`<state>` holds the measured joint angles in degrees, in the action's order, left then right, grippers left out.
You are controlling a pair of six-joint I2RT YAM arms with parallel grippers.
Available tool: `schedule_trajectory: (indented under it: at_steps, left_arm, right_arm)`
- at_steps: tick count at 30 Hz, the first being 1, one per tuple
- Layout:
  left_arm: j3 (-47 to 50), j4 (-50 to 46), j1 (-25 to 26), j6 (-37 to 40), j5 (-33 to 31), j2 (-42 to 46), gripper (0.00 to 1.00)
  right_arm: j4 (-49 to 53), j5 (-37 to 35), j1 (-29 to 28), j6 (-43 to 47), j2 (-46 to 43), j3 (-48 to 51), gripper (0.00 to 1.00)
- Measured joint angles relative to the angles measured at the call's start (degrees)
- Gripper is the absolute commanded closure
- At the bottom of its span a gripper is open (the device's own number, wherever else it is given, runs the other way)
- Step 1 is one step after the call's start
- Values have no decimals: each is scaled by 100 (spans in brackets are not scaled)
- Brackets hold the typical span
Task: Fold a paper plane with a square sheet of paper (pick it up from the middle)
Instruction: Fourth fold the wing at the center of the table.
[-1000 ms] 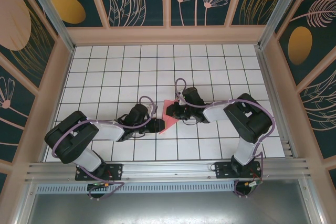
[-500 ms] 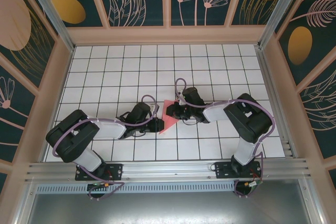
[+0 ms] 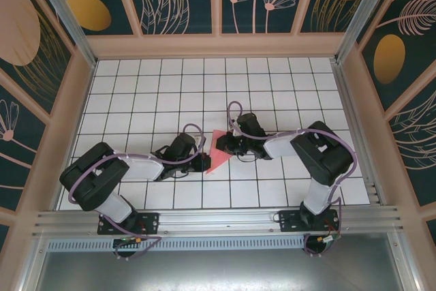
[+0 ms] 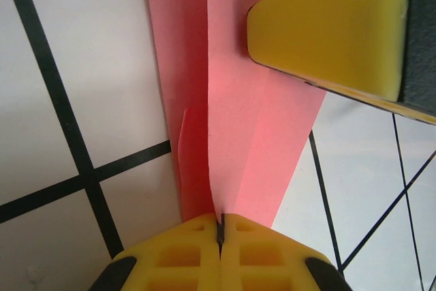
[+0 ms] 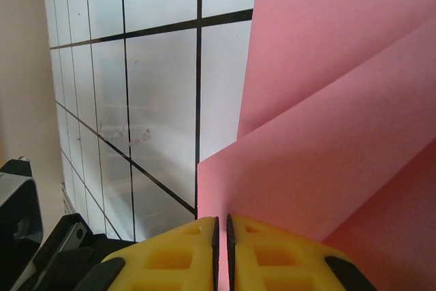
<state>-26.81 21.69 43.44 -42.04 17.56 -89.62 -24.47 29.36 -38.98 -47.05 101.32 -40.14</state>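
Folded pink paper point(image 3: 218, 158) lay on the gridded surface point(image 3: 136, 93), left tool point(image 4: 220, 226) clenched on its 8 o'clock edge, right tool point(image 5: 219, 226) pinched its 2 o'clock edge.

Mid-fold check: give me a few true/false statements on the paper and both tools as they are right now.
1. The left tool is shut on the paper. True.
2. In the top view, the paper lies between the left tool and the right tool. True.
3. The right tool stands wide open, clear of the paper. False: its jaws are nearly together, with the paper's edge pinched between them.
4. The paper is a flat, unfolded square. False: it is creased, with overlapping folded layers.
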Motion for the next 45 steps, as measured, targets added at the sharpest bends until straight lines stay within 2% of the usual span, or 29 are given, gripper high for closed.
schedule_trajectory:
  at_steps: [29,45]
  left_arm:
    - [63,428,-232,-599,603,-238,99]
    - [166,774,-264,-931,669,-317,100]
  right_arm:
    - [188,-240,31,2,251,-186,84]
    - [245,-101,52,22,321,-310,82]
